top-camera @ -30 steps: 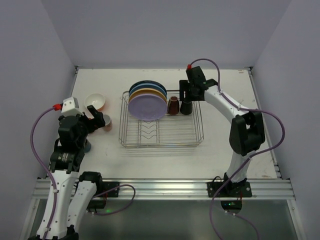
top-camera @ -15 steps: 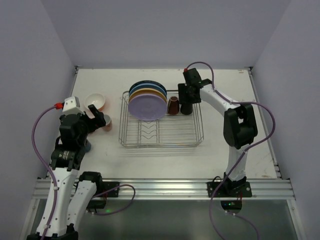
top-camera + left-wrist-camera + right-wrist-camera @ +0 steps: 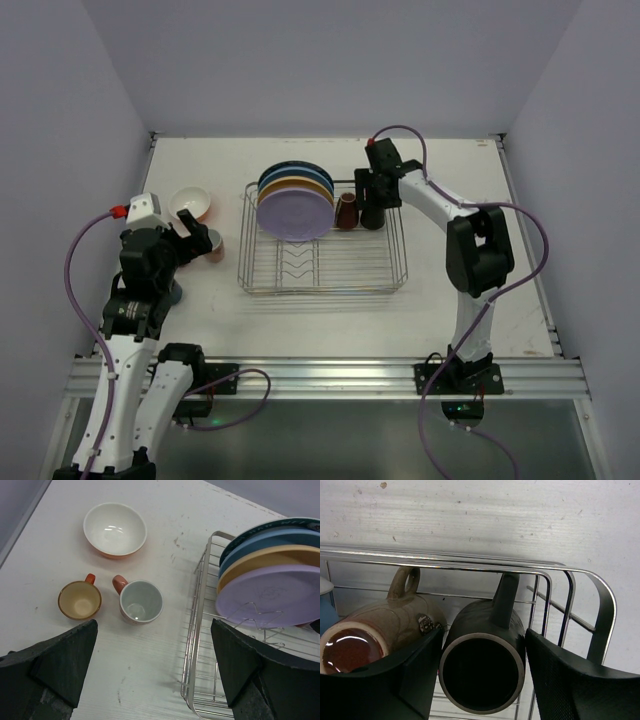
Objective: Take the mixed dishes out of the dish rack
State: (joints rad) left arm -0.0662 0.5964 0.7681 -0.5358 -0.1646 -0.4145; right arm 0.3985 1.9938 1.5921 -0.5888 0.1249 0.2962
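Observation:
The dish rack [image 3: 322,289] holds upright plates, the lavender plate [image 3: 295,213] in front, then a yellow plate [image 3: 260,560] and a blue plate [image 3: 260,541]. A brown cup [image 3: 380,630] and a black cup [image 3: 485,645] stand upside down at the rack's back right. My right gripper [image 3: 482,677] reaches in over the back rim, its fingers pressed against both sides of the black cup [image 3: 372,214]. My left gripper [image 3: 154,665] hangs open over the table left of the rack.
Left of the rack stand an orange bowl [image 3: 115,529], white inside, an orange cup [image 3: 80,600] and a pink cup [image 3: 141,601]. A bluish cup [image 3: 174,294] shows partly under the left arm. Walls enclose the table on three sides.
My right arm swung its elbow in and its gripper shifted down onto the black cup, closing against it. The left arm has hardly moved.

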